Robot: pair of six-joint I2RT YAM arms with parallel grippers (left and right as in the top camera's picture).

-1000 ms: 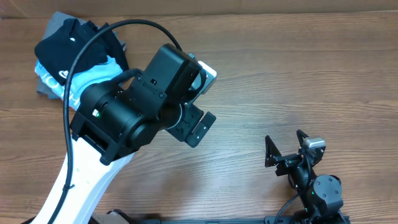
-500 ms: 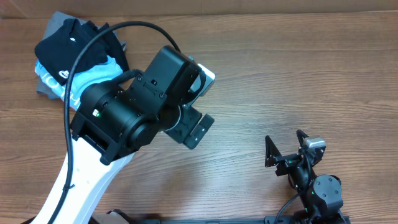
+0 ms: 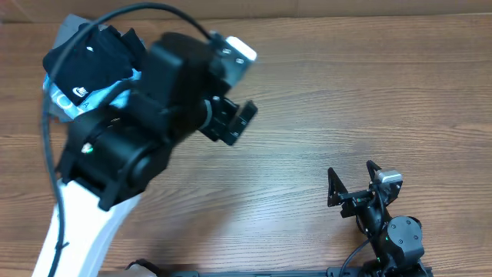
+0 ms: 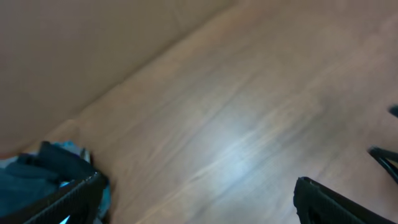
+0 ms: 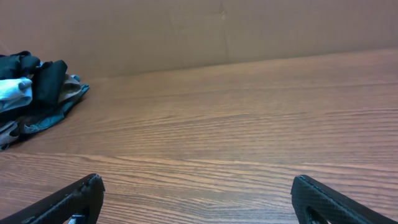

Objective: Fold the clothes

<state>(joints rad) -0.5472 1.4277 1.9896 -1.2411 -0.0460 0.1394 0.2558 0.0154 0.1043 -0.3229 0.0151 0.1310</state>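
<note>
The soft, crumpled dark navy T-shirt (image 3: 88, 61) lies heaped on a light blue T-shirt (image 3: 60, 101) at the far left corner of the smooth wood-grain counter (image 3: 346, 92), while the left tool (image 3: 233, 123) and right tool (image 3: 354, 183) both gape wide, holding nothing.

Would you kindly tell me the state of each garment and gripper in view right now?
dark navy T-shirt: crumpled, unfolded, atop the pile.
light blue T-shirt: bunched under it.
grey garment: bunched, mostly covered.
left gripper: open, empty.
right gripper: open, empty.
</note>
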